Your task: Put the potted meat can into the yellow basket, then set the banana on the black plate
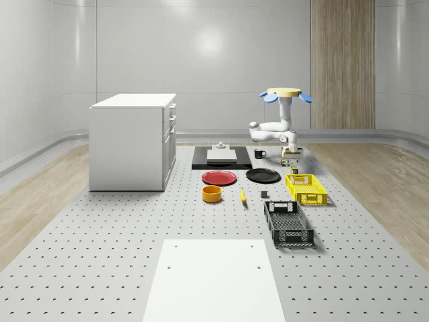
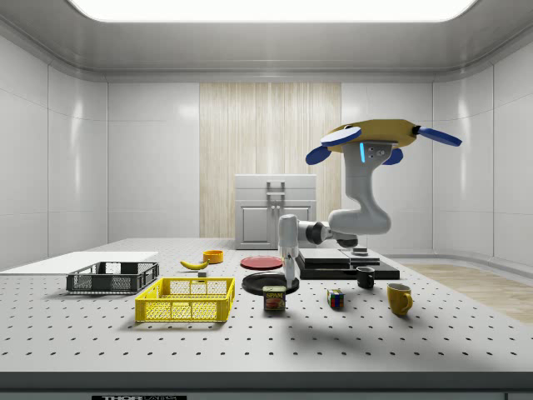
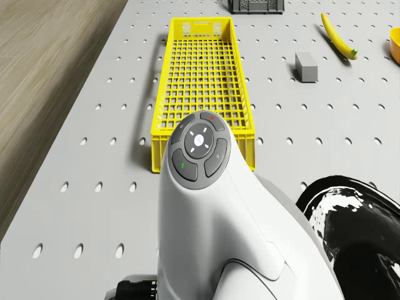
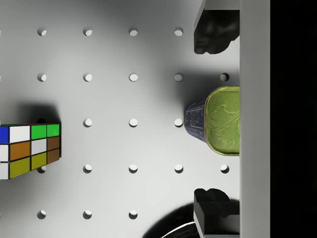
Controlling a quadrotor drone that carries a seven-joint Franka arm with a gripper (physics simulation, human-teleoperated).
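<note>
The potted meat can [image 4: 220,120] stands upright on the perforated table, a short way past the narrow end of the yellow basket [image 2: 186,300]. My gripper [image 4: 215,119] hangs just above the can [image 2: 275,298], open, with one finger [image 4: 213,32] on each side and neither touching it. The drone [image 2: 379,133] hovers above the table near the mugs, its arm reaching down to the can. The banana [image 1: 242,196] lies beyond the black plate [image 1: 263,176], beside an orange bowl [image 1: 212,194]. In the drone view the yellow basket [image 3: 201,81] lies past my arm, and the black plate [image 3: 356,231] is beside it.
A Rubik's cube [image 4: 29,148] sits close to the can. A black mug [image 2: 365,277] and a yellow mug [image 2: 400,297] stand nearby. A red plate [image 1: 219,178], a grey block [image 3: 306,66], a black basket [image 1: 288,223] and a white cabinet [image 1: 134,141] share the table.
</note>
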